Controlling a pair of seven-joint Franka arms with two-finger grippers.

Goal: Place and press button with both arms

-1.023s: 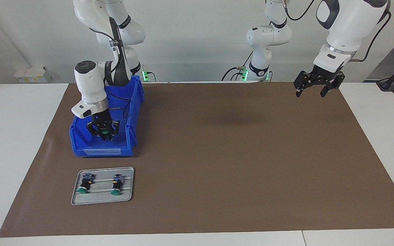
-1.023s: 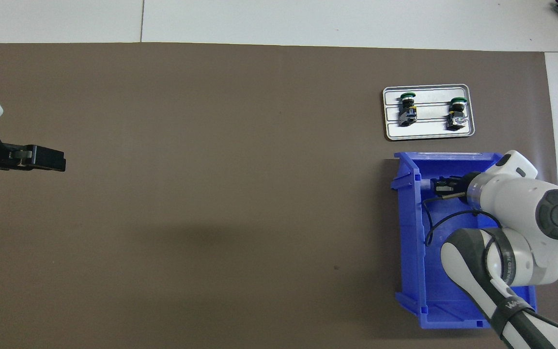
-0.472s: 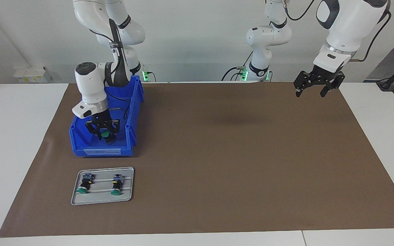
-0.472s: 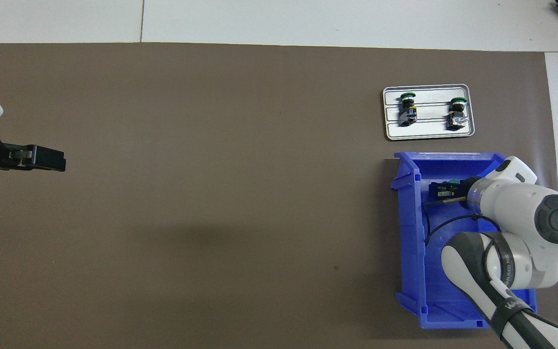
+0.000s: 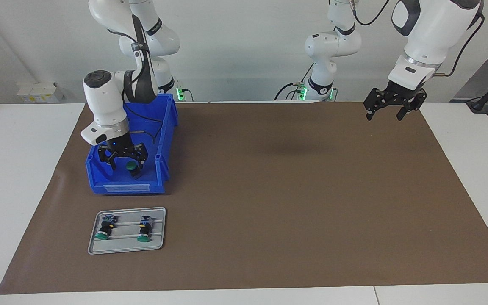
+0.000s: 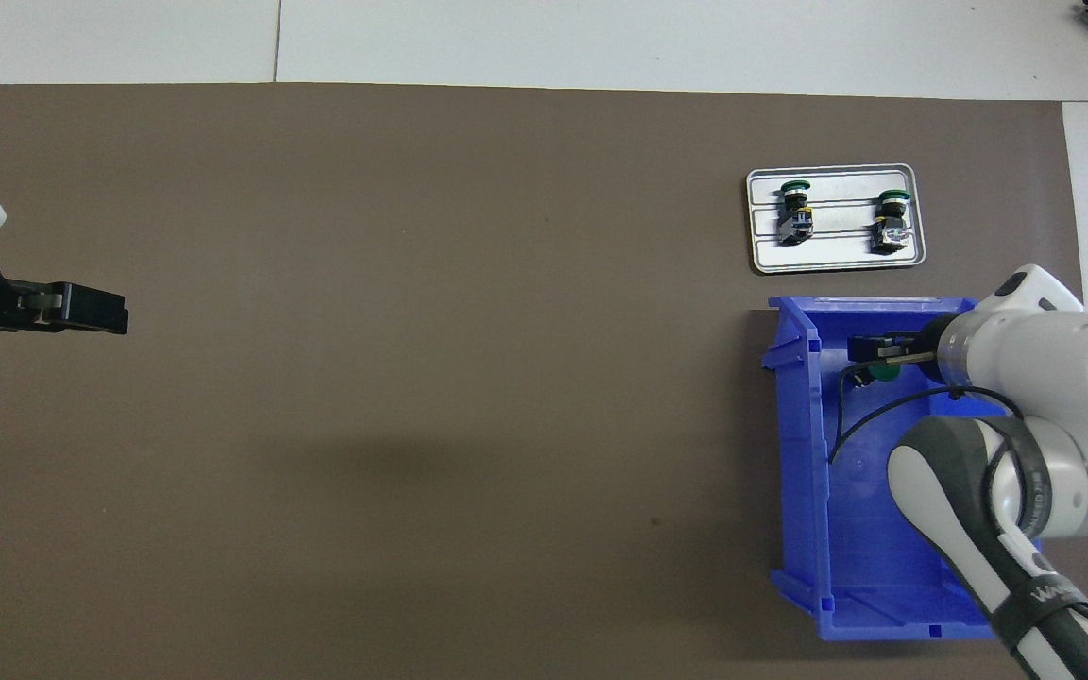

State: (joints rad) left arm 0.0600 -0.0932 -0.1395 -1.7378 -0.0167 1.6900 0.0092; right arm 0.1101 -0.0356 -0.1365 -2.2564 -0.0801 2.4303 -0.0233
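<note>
The small green-capped push button (image 5: 132, 166) lies in the blue plastic bin (image 5: 95, 180), just below the right arm's black end effector (image 5: 124, 163), which is open, while the left end effector (image 5: 390, 112) waits, spread apart, over the brown surface (image 5: 269, 190), well away from it.

The right arm's wrist (image 6: 1026, 345) is covering part of the blue bin (image 6: 804, 453) in the overhead view, and the picture's edge is cutting that arm off. The green-capped button (image 5: 132, 166) by the right gripper (image 5: 124, 161) is sitting too small to tell whether the open fingers are touching it. The left gripper (image 6: 81, 310) is showing only partly at the overhead edge.
</note>
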